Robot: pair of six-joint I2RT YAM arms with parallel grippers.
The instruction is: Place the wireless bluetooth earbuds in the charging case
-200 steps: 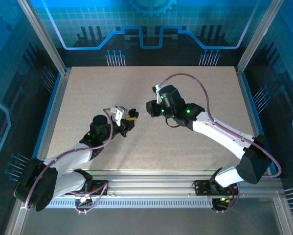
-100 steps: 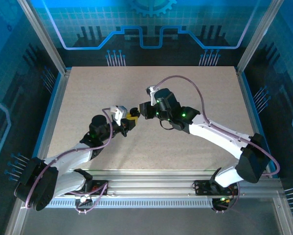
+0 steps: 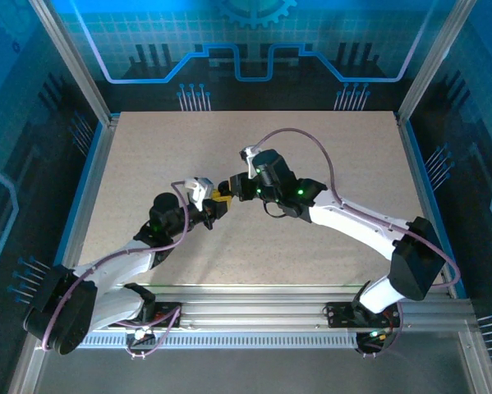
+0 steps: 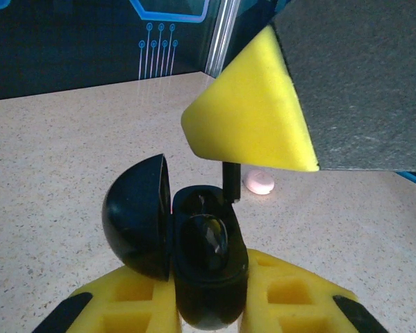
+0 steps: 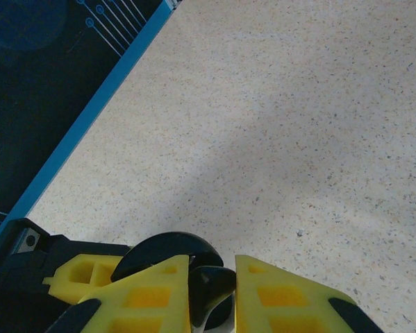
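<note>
One stem-down black earbud [image 4: 230,182] pinched by right hand [image 5: 212,270], case [image 4: 137,216] by left hand [image 4: 209,277].

Left wrist view: a blurred yellow pad [image 4: 253,118] of the right tool [image 3: 232,187] hides the black earbud [image 4: 230,182] except its stem end. The charging case [image 4: 204,257] is cropped at the bottom frame edge. Pale pink lump [image 4: 258,182] on worktop [image 4: 69,159]: too small to identify. Top view: held items unresolvable.

A speckled beige table [image 3: 311,238] sits inside blue-lit panels [image 3: 254,49] printed with circuit lines. Aluminium posts [image 3: 65,57] stand at the corners, and a slotted rail [image 3: 254,316] runs along the near edge.
</note>
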